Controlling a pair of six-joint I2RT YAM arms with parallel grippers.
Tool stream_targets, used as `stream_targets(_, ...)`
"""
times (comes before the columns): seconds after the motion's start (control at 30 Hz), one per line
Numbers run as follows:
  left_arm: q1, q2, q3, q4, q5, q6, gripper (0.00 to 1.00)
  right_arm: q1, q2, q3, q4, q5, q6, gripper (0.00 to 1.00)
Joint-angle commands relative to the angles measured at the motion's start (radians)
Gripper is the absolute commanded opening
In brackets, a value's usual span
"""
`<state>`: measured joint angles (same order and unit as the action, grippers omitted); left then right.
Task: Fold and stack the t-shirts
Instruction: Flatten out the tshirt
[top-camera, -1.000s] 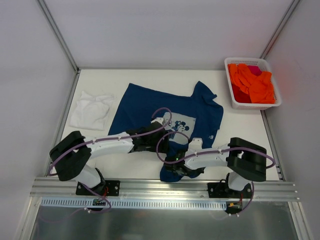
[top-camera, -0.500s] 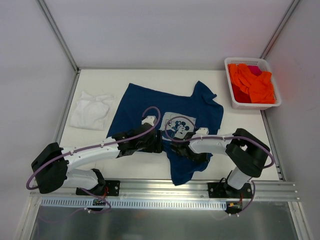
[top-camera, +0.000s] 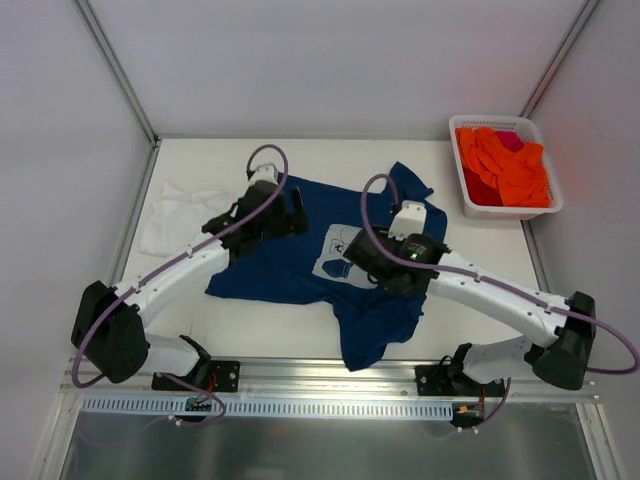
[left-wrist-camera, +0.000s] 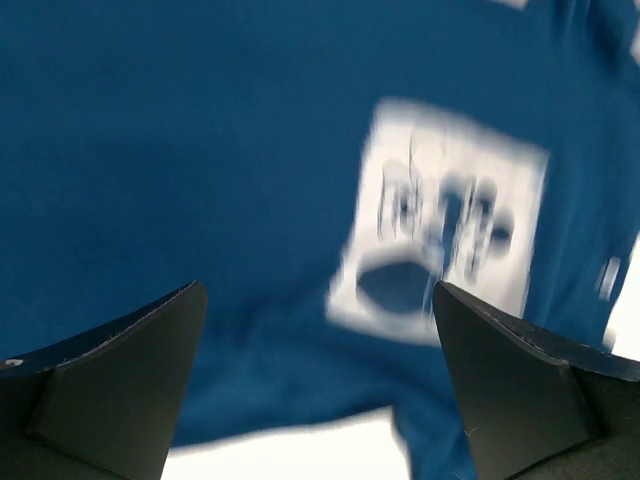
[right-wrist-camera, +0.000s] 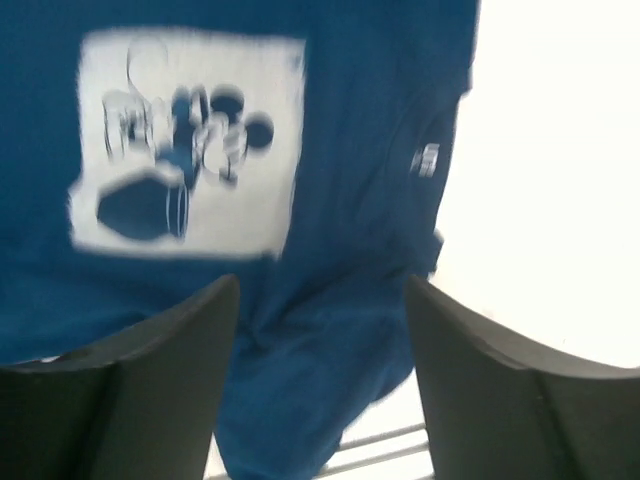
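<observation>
The navy t-shirt (top-camera: 290, 265) lies rumpled across the middle of the table, pale square print (top-camera: 340, 262) facing up, and one end trails toward the near edge. A white t-shirt (top-camera: 175, 215) lies crumpled at the far left. My left gripper (top-camera: 293, 213) hovers over the navy shirt's far-left part, and my right gripper (top-camera: 358, 262) is over the print. In the left wrist view the gripper (left-wrist-camera: 318, 290) is wide open above the navy cloth (left-wrist-camera: 180, 150). The right gripper (right-wrist-camera: 320, 282) is also open over the shirt (right-wrist-camera: 350, 250). Neither holds anything.
A white basket (top-camera: 505, 212) filled with orange cloths (top-camera: 505, 165) stands at the far right corner. Bare white table (top-camera: 480, 250) shows to the right of the navy shirt. Metal frame rails run along the near edge and sides.
Both arms have lifted and moved a bit farther in over the navy shirt. Both grippers have opened, and the right one let go of the cloth. The shirt now lies more spread out.
</observation>
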<state>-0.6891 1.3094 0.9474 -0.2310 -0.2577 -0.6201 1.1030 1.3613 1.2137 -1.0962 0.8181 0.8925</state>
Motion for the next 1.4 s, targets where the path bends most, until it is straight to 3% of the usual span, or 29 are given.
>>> stream_targets(0.0, 0.124, 0.083, 0.155, 0.006, -0.008, 0.121, 0.99, -0.139, -0.054, 0.021, 0.092, 0.06, -0.243, 0.72)
stream_targets(0.13, 0.23, 0.252, 0.324, 0.001, 0.041, 0.151, 0.99, -0.461, -0.002, -0.006, 0.338, -0.195, -0.525, 0.72)
stream_targets(0.23, 0.272, 0.399, 0.459, -0.008, 0.043, 0.183, 0.99, -0.599, 0.144, 0.068, 0.397, -0.324, -0.602, 0.72)
stream_targets(0.43, 0.335, 0.745, 0.814, -0.103, 0.034, 0.235, 0.99, -0.787, 0.512, 0.384, 0.392, -0.514, -0.718, 0.69)
stream_targets(0.7, 0.376, 0.984, 1.068, -0.183, -0.051, 0.295, 0.99, -0.913, 0.824, 0.791, 0.289, -0.614, -0.782, 0.69)
stream_targets(0.83, 0.387, 1.047, 1.126, -0.195, -0.141, 0.328, 0.99, -0.957, 0.913, 0.895, 0.265, -0.666, -0.785, 0.69)
stream_targets(1.37, 0.444, 1.223, 1.373, -0.202, -0.104, 0.401, 0.99, -0.986, 1.016, 0.959, 0.243, -0.778, -0.77, 0.69)
